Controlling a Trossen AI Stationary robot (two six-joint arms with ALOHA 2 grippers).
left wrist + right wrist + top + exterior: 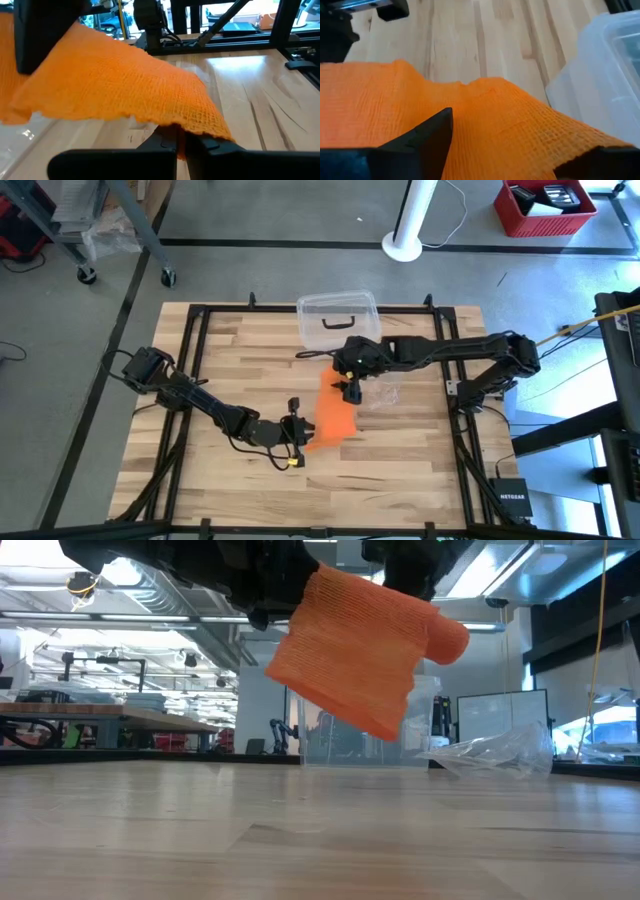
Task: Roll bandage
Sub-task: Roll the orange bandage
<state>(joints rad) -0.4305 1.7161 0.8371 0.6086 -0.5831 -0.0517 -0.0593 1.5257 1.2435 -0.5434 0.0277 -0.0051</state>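
Left claw (296, 432) is clamped shut on the near corner of the bandage (336, 412), holding it up off the table (240, 350); in my left wrist view the fingers (172, 142) pinch the mesh edge tight. Right claw (348, 387) sits at the far end with its jaws spread wide, the fabric draped between them, not gripped as far as I can see. So the bandage hangs in the air between both claws; from the low view it's clear of the table, and there's a small roll started at one end. I'd say we're early; most of the strip is loose and unrolled. Box (338, 320) and wrapper (385, 393) sit just beyond.
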